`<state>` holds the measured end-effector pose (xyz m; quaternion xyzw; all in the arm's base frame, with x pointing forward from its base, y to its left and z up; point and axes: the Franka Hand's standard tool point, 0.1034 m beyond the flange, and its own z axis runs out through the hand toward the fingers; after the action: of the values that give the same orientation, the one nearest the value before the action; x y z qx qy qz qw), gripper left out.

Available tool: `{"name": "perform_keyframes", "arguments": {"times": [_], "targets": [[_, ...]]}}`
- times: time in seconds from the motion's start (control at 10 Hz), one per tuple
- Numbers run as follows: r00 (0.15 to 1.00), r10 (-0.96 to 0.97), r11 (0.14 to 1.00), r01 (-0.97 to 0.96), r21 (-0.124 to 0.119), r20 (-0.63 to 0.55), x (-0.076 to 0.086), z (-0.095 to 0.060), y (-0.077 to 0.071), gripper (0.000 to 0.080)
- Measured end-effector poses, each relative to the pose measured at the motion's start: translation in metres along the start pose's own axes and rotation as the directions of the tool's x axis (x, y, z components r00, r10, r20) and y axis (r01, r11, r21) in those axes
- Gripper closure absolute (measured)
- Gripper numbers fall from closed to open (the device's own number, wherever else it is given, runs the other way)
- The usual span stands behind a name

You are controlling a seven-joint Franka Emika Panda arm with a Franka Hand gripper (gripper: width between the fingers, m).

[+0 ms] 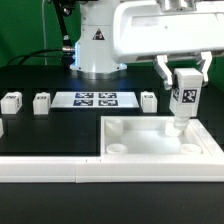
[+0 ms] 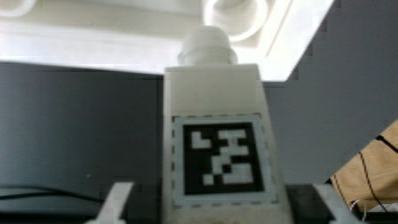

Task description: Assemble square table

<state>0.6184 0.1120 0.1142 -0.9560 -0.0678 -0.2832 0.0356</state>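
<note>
we grip leg (image 1: 184, 100), gripper (image 1: 184, 82) clamped on it, tip near square top (image 1: 140, 150) corner socket (image 2: 240, 15). next, likely: lower while moving right and toward front, seat, twist.

Worktop (image 1: 50, 135): black, matte.
Marker board (image 1: 92, 99): flat, white, 4 printed tags; lies toward rear of worktop, centre-left in ext. view.
Border rail (image 1: 45, 170): long, white; runs along front edge.
Backdrop (image 1: 25, 30): green, behind worktop.

white square top (image 1: 140, 140): flat, sockets up | tagged leg (image 1: 184, 95): tilted, tip near corner socket | spare legs (image 1: 42, 102): loose beyond top
</note>
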Motion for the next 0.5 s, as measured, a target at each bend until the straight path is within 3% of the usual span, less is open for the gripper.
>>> {"name": "perform_keyframes", "arguments": {"times": [0.2, 0.5], "targets": [[1.0, -0.008, 1.0, 0.007, 0.006, 0.006, -0.002, 0.008, -0.007, 0.0508], [1.0, -0.011, 1.0, 0.011, 0.005, 0.011, -0.004, 0.016, -0.005, 0.0508]]}}
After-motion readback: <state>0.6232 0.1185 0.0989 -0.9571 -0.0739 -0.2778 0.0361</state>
